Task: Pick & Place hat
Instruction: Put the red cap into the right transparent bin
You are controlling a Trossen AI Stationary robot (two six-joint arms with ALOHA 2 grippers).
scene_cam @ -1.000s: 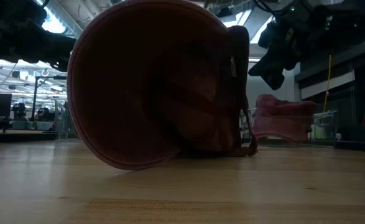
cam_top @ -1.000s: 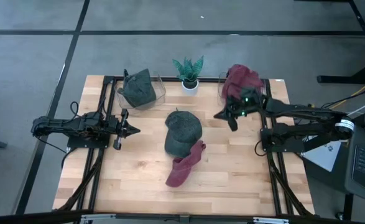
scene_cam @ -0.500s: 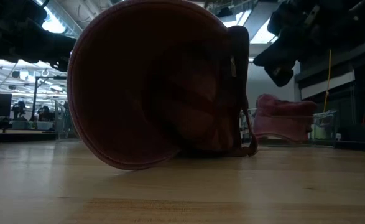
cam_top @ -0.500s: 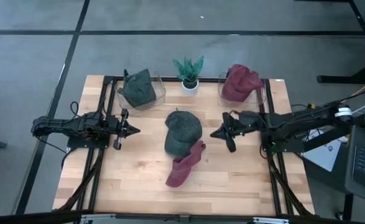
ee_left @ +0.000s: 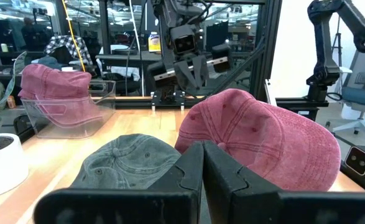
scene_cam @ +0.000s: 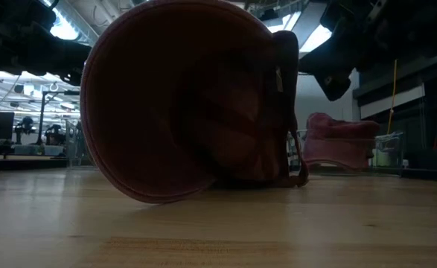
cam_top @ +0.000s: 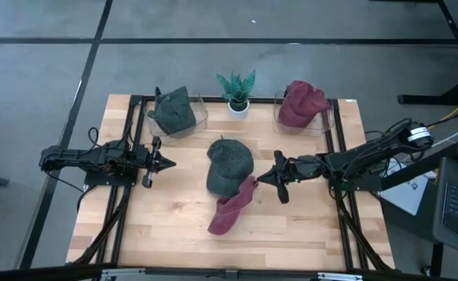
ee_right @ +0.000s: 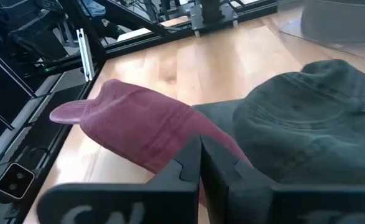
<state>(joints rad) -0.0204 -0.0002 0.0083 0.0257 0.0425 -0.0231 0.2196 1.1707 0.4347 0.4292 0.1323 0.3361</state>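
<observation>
While its two fingers (ee_right: 188,163) press flat against each other with nothing between them, the right gripper (cam_top: 280,178) hangs just beside the loose red hat (cam_top: 231,208), on the side away from the left arm. That red hat lies on the wooden table (cam_top: 174,218), touching the loose green hat (cam_top: 229,165), which sits between it and the small potted plant (cam_top: 236,91) at the table's back edge. From the right wrist camera the red hat's brim juts out past the green crown, both lying close under the clenched fingertips. Four hats show in all, two red and two green: besides the loose pair, a second green hat (cam_top: 174,111) rests in a clear bin (cam_top: 200,115) on one side of the plant, and a second red hat (cam_top: 301,104) rests in another clear bin (cam_top: 325,123) on the plant's other side, so there are two bins and one plant. The left gripper (cam_top: 163,163), fingers (ee_left: 188,171) likewise pinched together and empty, waits well apart from the loose green hat, pointing toward it from the side nearer the green hat's bin. In the low view the red hat fills most of the frame, lying on the wood.
</observation>
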